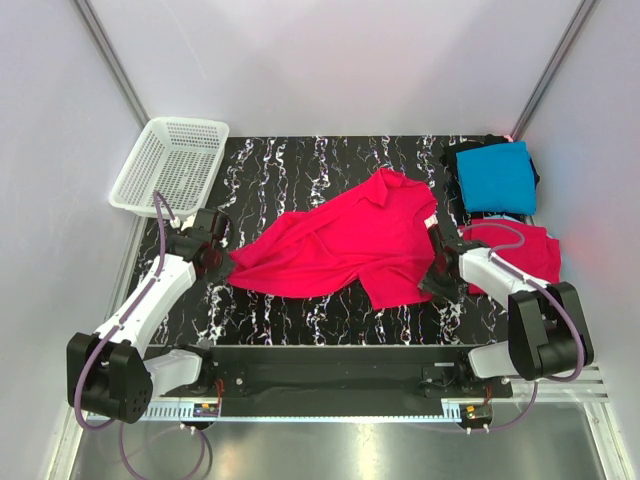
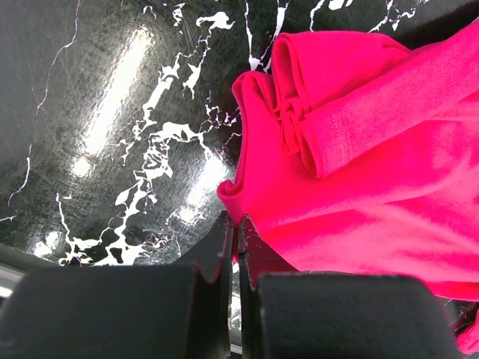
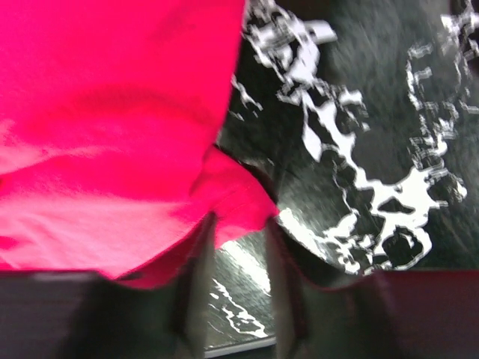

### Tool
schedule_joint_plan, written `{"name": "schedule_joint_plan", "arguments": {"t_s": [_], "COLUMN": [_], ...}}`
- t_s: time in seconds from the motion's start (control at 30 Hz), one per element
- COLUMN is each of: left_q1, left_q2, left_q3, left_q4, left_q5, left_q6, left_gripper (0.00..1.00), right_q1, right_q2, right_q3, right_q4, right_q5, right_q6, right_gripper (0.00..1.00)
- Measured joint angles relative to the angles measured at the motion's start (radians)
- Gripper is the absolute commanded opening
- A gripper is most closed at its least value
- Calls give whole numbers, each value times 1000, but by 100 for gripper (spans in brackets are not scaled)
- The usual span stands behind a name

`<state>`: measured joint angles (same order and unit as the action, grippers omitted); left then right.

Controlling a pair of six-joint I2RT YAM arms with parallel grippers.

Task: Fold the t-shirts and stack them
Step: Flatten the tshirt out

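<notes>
Centrally on the black marbled table [image 1: 300, 320] lies a pinkish-red t-shirt [image 1: 345, 245], spread out and rumpled. The left gripper [image 1: 222, 262] is clamped on the shirt's left edge, cloth pinched between its fingers [image 2: 217, 258]. The right gripper [image 1: 437, 272] straddles a corner on the shirt's right side, its fingers [image 3: 196, 288] apart and not gripping. A folded turquoise t-shirt [image 1: 497, 177] sits at the far right, with a second pinkish-red t-shirt [image 1: 535, 255] nearer.

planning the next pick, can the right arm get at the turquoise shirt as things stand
Probably yes: the turquoise shirt lies uncovered just beyond the right gripper, nothing between them; that gripper is at the spread red shirt.
</notes>
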<state>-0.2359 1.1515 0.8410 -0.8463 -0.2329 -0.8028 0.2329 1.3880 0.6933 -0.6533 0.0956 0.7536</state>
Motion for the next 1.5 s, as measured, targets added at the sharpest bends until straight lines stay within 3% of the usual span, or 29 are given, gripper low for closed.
{"name": "schedule_joint_plan", "arguments": {"t_s": [0.1, 0.17, 0.47, 0.67, 1.0, 1.5], "left_q1": [0, 0, 0, 0, 0, 0], "left_q2": [0, 0, -1, -56, -162, -185], "left_q3": [0, 0, 0, 5, 178, 524], "left_q4": [-1, -2, -8, -32, -57, -81], "left_q5": [0, 0, 0, 2, 45, 68], "left_q6": [2, 2, 6, 26, 154, 334], "left_gripper": [1, 1, 0, 0, 0, 0], "right_q1": [-11, -13, -13, -13, -13, -13], "right_q2": [16, 21, 0, -187, -392, -429], "right_q3": [8, 8, 7, 42, 392, 914], "right_q4": [30, 56, 73, -48, -246, -402], "right_q5": [-16, -28, -24, 10, 52, 105], "right_q6": [-13, -21, -36, -45, -167, -446], "right_gripper": [15, 0, 0, 0, 0, 0]}}
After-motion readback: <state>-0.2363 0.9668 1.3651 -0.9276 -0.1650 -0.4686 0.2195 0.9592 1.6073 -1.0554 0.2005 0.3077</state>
